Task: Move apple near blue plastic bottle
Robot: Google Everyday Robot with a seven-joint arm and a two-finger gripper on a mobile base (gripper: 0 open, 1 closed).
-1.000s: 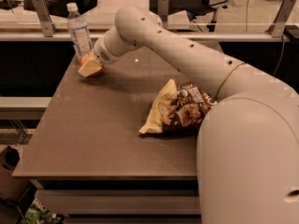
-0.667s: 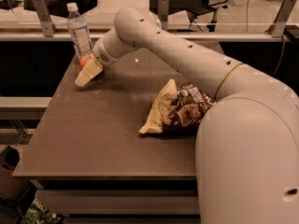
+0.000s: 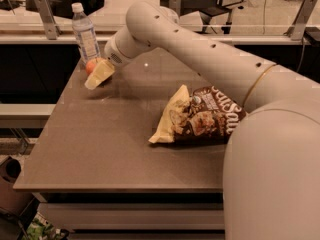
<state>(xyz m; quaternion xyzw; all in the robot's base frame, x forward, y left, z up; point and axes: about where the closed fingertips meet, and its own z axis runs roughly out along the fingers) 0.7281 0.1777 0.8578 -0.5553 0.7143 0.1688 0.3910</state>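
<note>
The apple [image 3: 90, 65], small and red-orange, sits on the table [image 3: 100, 149] at the far left, right beside the foot of the blue plastic bottle [image 3: 85, 34]. The bottle is clear, with a white cap and a pale label, and stands upright at the table's back left corner. My gripper [image 3: 98, 73] is at the end of the long white arm [image 3: 200, 49], low over the table and just right of the apple. Its pale finger [image 3: 100, 74] covers the apple's right side. The jaws look open, and the apple rests on the table.
A brown and yellow chip bag [image 3: 200, 116] lies on the table right of centre, under my arm. A glass partition with metal posts [image 3: 44, 14] runs behind the table. The table's left edge is close to the apple and the bottle.
The finger is still over the apple, which was partly covered one second ago and still shows beside the bottle. The arm has barely moved. The bottle and chip bag are unmoved.
</note>
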